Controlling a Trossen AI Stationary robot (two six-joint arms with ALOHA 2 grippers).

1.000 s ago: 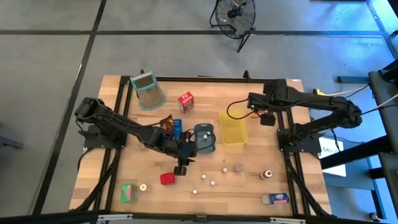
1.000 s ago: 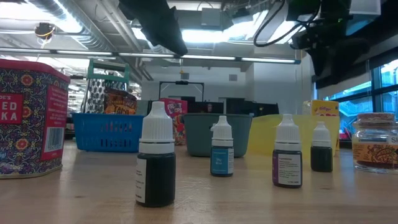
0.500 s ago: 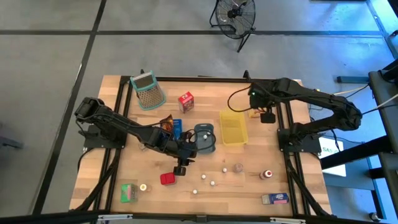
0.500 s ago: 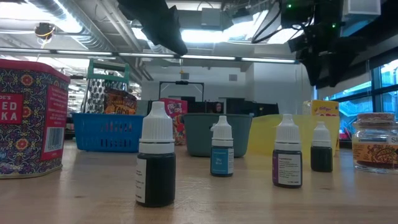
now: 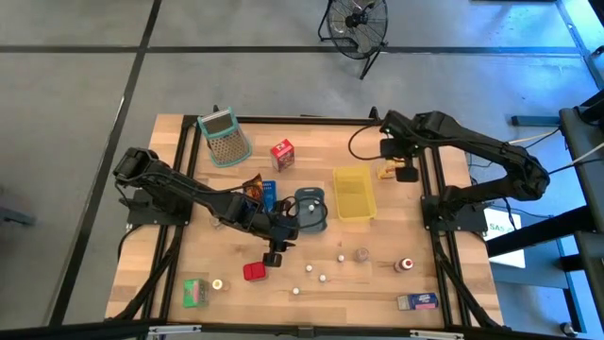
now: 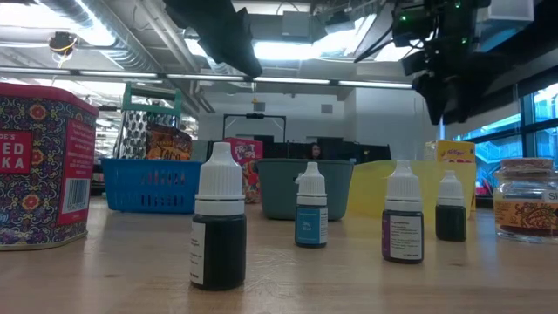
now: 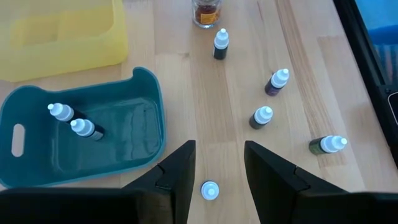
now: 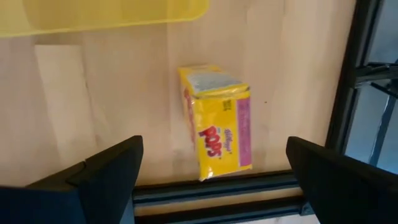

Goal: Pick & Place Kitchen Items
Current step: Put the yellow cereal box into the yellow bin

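My left gripper (image 7: pixel 216 149) hovers open over the table's middle, next to a teal tray (image 7: pixel 146 118) that holds two white-capped dropper bottles (image 7: pixel 62 112). Another bottle (image 7: pixel 209 190) shows between its fingers, apart from both. More bottles (image 7: pixel 278 81) stand on the wood beyond. My right gripper (image 8: pixel 214 155) stands wide open above a yellow carton (image 8: pixel 217 121) that stands upright by the table's right frame rail. In the high view this carton (image 5: pixel 386 173) sits under the right gripper (image 5: pixel 400 168).
A yellow tray (image 5: pixel 354 194) lies beside the teal one; a blue tray (image 5: pixel 269 192) holds a brown packet. A green-rimmed box grater (image 5: pixel 225 138) and a red carton (image 5: pixel 282 154) stand far left. A red tin (image 5: pixel 254 272), green carton (image 5: pixel 195 292), jar (image 5: pixel 361 254) and blue carton (image 5: pixel 417 302) sit near the front.
My right arm has swung toward the table's far edge and its wrist has turned; the gripper stays wide open near the yellow carton. My left arm and the objects have kept still.
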